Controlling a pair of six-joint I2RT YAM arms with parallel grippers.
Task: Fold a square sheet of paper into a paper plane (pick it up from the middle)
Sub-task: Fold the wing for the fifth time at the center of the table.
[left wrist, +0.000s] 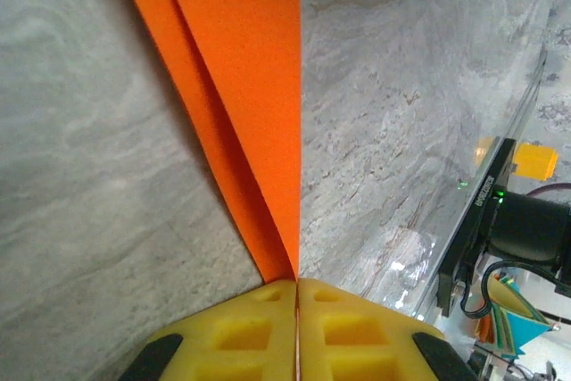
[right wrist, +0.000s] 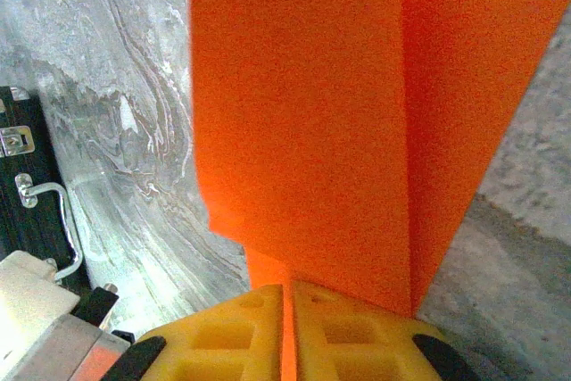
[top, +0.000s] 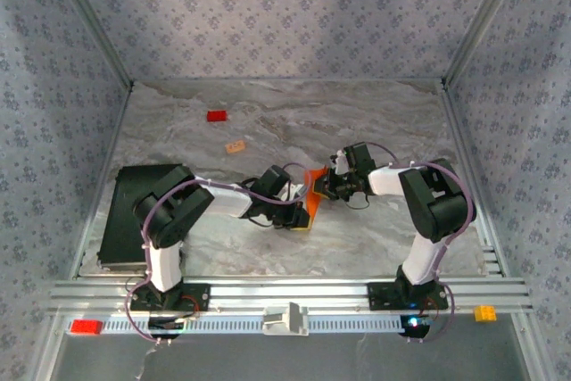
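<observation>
Orange paper plane pinched at both ends.
Left gripper and right gripper clamp yellow gridded jaws on its thin, creased layers over the marbled grey worktop.

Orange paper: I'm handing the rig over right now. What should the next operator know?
The left gripper is shut on the paper, at its narrow end.
The right gripper is shut on the paper from the opposite side.
The paper is mid-table between the two grippers.
Done: several lengthwise folds, with layers overlapping.
Left: any last folds to make the plane, then release. I cannot tell whether the paper touches the table.
</observation>
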